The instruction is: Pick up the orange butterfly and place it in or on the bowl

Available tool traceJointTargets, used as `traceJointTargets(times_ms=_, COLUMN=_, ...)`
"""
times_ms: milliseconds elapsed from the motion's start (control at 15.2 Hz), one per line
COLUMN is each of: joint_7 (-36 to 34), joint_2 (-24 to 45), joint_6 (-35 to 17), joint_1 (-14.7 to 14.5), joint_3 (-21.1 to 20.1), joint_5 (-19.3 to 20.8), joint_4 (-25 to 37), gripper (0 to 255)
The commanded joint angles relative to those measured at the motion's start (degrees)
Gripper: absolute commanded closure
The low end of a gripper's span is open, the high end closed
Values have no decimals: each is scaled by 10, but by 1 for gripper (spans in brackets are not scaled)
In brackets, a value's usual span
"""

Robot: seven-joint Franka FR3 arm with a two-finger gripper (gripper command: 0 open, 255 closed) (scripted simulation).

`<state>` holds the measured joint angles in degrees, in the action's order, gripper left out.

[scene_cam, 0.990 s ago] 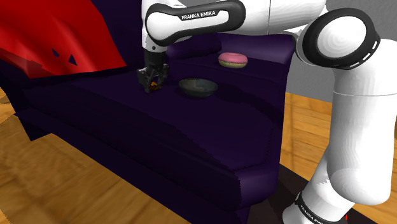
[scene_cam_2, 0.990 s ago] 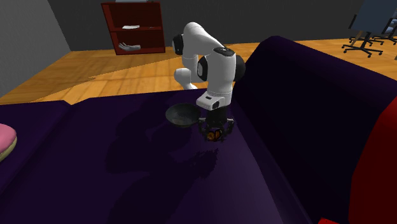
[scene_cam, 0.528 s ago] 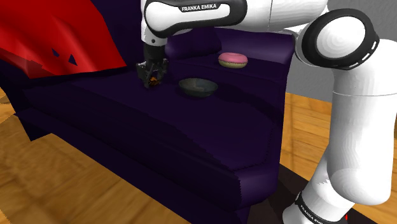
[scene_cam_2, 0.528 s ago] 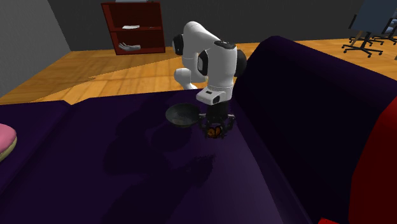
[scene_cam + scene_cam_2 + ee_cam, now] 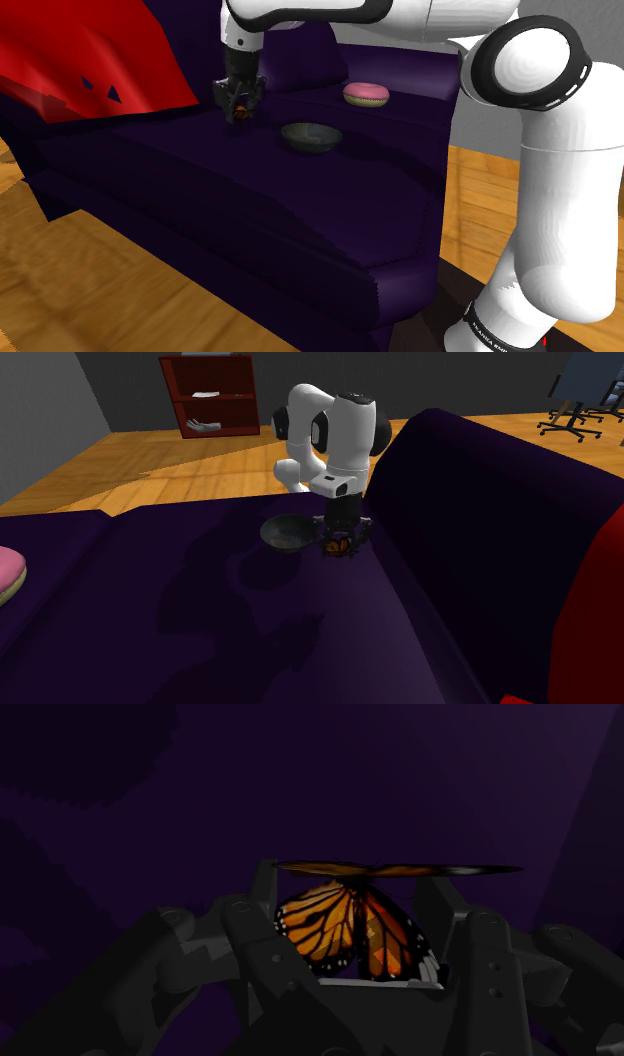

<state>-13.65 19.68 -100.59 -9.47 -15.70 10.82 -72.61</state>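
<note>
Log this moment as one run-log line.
claw: shut on orange butterfly | position: above purple sofa seat, beside bowl | placement: not yet done

Orange butterfly (image 5: 345, 929) with black veins and white-dotted wing margins, clasped between the two black fingers (image 5: 255, 939) of the gripper (image 5: 355, 949). One pair of wings stands upright between the fingers. A second pair spreads flat above the first, seen edge-on. Behind the butterfly is a dark purple surface (image 5: 300, 784).
</note>
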Motion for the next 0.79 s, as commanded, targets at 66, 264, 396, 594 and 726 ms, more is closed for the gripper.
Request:
traceJointTargets(times_ms=66, joint_7=3, joint_2=11, joint_6=30, joint_1=-4, joint_3=0, joint_5=2, joint_4=41, gripper=255)
traceJointTargets(times_ms=264, joint_7=5, joint_2=22, joint_6=59, joint_1=-8, joint_3=0, joint_5=5, joint_4=81, gripper=255)
traceJointTargets(times_ms=396, joint_7=7, joint_2=31, joint_6=80, joint_1=-12, joint_3=0, joint_5=7, joint_4=111, gripper=255)
traceJointTargets(times_ms=594, joint_7=9, joint_2=47, joint_6=111, joint_1=-19, joint_3=1, joint_5=12, joint_4=158, gripper=255)
traceJointTargets(times_ms=726, joint_7=23, joint_2=-17, joint_6=75, joint_1=10, joint_3=1, joint_5=-8, joint_4=60, gripper=255)
